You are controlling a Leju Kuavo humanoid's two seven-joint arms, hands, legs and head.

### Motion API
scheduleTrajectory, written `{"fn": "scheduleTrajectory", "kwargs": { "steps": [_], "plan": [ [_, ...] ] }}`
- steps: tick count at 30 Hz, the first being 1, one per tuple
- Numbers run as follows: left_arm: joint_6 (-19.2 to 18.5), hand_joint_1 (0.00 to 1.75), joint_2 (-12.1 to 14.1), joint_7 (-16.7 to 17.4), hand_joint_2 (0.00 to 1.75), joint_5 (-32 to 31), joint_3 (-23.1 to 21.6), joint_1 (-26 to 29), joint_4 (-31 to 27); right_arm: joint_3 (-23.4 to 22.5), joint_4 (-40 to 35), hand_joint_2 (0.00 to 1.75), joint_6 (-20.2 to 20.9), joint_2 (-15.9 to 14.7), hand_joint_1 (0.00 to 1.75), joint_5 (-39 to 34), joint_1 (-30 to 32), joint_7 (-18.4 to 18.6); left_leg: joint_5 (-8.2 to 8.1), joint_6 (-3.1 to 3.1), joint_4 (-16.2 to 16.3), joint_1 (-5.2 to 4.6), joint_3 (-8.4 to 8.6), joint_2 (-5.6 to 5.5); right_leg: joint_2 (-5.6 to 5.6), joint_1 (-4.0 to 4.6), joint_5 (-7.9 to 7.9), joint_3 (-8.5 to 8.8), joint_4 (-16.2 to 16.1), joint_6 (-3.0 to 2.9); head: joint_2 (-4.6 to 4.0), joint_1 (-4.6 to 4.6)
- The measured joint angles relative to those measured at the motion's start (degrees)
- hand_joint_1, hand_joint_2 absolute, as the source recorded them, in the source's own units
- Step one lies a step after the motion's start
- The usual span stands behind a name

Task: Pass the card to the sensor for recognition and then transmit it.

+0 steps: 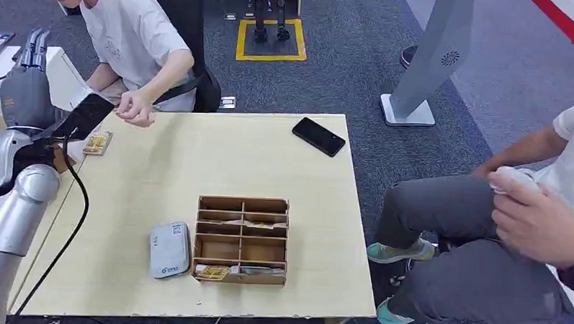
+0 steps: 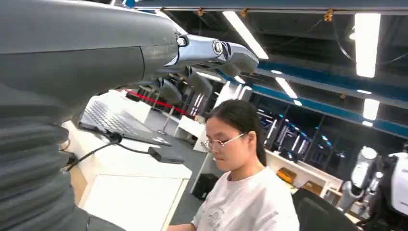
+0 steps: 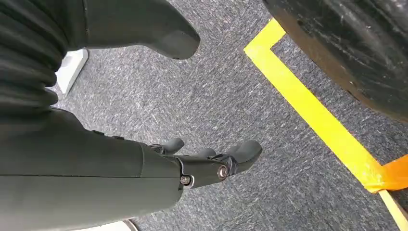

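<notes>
A yellow-brown card lies flat on the light wooden table near its far left edge. The grey-white card sensor lies near the front, just left of a cardboard divider box. More cards lie in the box's front cells. My left hand is raised above the table's far left corner, fingers pointing up and holding nothing. In the left wrist view its fingers are stretched out, empty. My right hand hangs over grey carpet with thumb and fingers apart, empty.
A person sits at the far left corner with a hand over the table close to the card. Another person sits to the right of the table. A black phone lies at the far right. A black cable runs along my left arm.
</notes>
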Motion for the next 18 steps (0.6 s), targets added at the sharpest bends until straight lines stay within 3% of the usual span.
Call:
{"fn": "scheduleTrajectory", "kwargs": {
  "steps": [11,12,14,16,18],
  "plan": [
    [-0.1,0.00,0.5,0.6,1.75,4.6,0.0,0.8,-0.2,0.0,-0.6,1.75,-1.4,-0.1,0.00,0.2,0.1,1.6,0.00,0.00,0.0,0.00,-0.01,0.00,0.00,0.00,0.00,0.00,0.0,0.00,0.00,0.00],
    [-1.5,0.00,0.6,-0.5,1.75,5.8,0.0,0.9,-0.5,0.0,-0.6,1.75,-1.6,-0.1,0.00,0.2,0.1,1.6,0.00,0.00,0.0,0.00,-0.01,0.00,0.00,0.00,0.00,0.01,0.0,0.00,0.00,0.00],
    [-9.3,0.00,1.6,-5.8,1.75,11.4,0.0,2.4,-3.6,0.0,-0.6,1.75,-1.6,-0.2,0.00,-0.5,0.2,1.7,0.00,0.00,0.0,0.00,0.00,0.00,0.01,-0.01,0.00,0.00,0.0,0.00,0.00,0.02],
    [-17.2,0.00,2.9,-9.5,1.75,15.3,-0.8,5.4,-9.7,0.0,-0.9,1.75,-1.8,-0.5,0.00,-1.5,0.4,2.4,0.00,0.00,0.0,0.00,-0.03,0.01,0.05,-0.01,-0.01,-0.02,0.0,0.00,0.00,-0.02],
    [-21.5,0.00,4.0,-12.9,1.75,14.2,-3.1,8.1,-16.8,0.0,-1.6,1.75,-1.8,-1.3,0.00,-2.1,0.7,3.3,-0.01,0.01,0.0,0.00,-0.09,0.00,0.05,-0.02,-0.02,-0.08,0.0,0.01,0.00,-0.02]
  ]
}}
